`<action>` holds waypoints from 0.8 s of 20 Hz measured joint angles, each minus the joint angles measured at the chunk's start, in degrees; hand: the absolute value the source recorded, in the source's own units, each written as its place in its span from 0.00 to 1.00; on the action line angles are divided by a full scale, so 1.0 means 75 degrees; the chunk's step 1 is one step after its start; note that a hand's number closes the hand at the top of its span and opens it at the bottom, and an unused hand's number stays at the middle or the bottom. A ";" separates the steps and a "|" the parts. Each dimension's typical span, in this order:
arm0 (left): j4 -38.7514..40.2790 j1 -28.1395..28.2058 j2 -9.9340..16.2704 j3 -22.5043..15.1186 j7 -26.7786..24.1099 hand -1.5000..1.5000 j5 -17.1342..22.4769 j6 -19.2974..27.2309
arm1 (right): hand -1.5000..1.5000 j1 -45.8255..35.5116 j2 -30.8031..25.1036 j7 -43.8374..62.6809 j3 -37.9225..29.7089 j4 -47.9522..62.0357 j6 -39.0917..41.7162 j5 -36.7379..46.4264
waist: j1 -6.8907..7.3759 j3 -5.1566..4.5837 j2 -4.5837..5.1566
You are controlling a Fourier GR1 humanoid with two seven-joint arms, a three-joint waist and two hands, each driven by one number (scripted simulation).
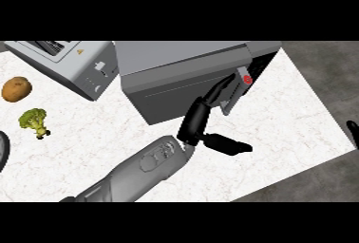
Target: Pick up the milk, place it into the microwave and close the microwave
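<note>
Left hand (200, 118) — straight fingers (223, 88) pressing the boxy grey microwave (175, 71) door, holding nothing.

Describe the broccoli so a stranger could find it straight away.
Start at the grey microwave at the counter's back. Go left past the toaster to the counter's left edge. The broccoli lies just below the brown potato; it is the only green thing there.

The tabletop (294, 123) carries one microwave (175, 80), one toaster (73, 61), one potato (15, 89) and one head of broccoli (33, 121).
</note>
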 measured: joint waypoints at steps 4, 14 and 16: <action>0.0196 -0.0238 0.0017 0.0000 -0.0168 0.00 0.0276 0.0116 | 0.00 -0.0194 -0.0137 0.0138 -0.0001 0.0011 0.0072 -0.0256 | -0.0123 0.0005 0.0049; 0.0389 -0.0336 0.0078 -0.0208 -0.0776 0.00 0.0829 0.0314 | 0.00 -0.0575 -0.0449 0.0459 -0.0041 0.0055 0.0156 -0.0796 | -0.0336 0.0007 0.0087; 0.0428 -0.0363 0.0081 -0.0248 -0.0864 0.00 0.0936 0.0333 | 0.00 -0.0646 -0.0518 0.0525 -0.0061 0.0072 0.0152 -0.0871 | -0.0354 0.0008 0.0089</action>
